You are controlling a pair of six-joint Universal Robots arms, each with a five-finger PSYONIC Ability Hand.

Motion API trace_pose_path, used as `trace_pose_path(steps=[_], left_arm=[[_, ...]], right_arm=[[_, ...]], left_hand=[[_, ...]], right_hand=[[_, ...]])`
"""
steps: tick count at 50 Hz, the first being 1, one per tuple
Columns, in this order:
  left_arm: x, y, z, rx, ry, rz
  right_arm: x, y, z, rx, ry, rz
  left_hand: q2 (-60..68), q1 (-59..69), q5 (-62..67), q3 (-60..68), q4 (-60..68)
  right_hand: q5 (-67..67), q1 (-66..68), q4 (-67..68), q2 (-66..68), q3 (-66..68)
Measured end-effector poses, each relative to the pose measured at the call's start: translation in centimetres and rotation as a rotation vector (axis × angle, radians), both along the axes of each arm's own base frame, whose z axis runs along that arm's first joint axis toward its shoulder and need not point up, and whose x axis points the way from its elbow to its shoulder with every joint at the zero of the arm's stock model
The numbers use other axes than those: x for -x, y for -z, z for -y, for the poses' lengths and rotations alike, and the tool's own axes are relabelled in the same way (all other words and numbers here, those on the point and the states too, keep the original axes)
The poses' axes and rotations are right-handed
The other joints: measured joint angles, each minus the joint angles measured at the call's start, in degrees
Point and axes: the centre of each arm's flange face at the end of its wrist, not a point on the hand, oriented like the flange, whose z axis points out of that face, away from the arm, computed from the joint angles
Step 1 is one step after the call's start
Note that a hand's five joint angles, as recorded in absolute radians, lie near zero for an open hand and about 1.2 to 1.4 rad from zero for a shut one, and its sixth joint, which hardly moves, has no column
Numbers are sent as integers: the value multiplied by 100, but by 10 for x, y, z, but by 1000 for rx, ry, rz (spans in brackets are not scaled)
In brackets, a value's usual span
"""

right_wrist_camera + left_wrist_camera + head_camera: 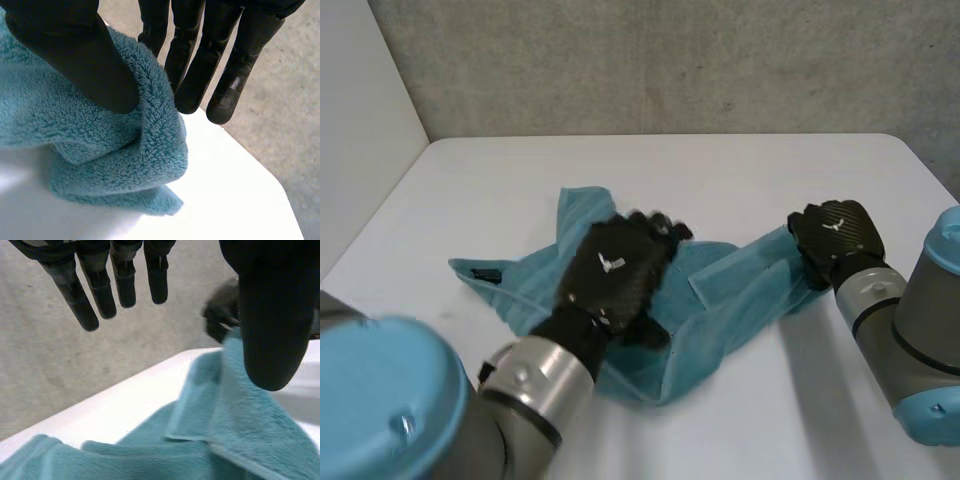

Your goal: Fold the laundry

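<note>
Spreading crumpled towel (720, 290), pre-fold. Pinching its end w/ R hand (835, 235), thumb vs fingers; hovering L hand (615, 270) over mid, fingers straight, empty. Next: pull end outward, flatten.

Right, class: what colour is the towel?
The towel is plain teal blue; the right wrist view shows it best.

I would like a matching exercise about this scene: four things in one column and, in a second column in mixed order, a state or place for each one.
Things:
1. left robot hand
2. right robot hand
3. towel
4. table

States or places:
A. white, bearing everything else
B. pinching one end of the towel between thumb and fingers
C. teal, lying crumpled
D. fingers straight, over the towel's middle

Pairs: 1-D, 2-B, 3-C, 4-A
</note>
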Motion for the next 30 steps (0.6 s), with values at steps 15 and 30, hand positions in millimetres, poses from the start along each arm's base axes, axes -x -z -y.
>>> trace_pose_path(steps=[15, 30], left_arm=[[-78, -3, 120, -90, -282, 85], [-138, 35, 132, -292, -303, 347]], right_arm=[[9, 26, 20, -19, 28, -2], [7, 43, 22, -62, 27, -19]], left_hand=[[-976, -855, -973, -993, -939], [-976, -855, -974, -993, -939]], right_hand=[[39, 0, 1, 0, 1], [68, 0, 0, 0, 2]])
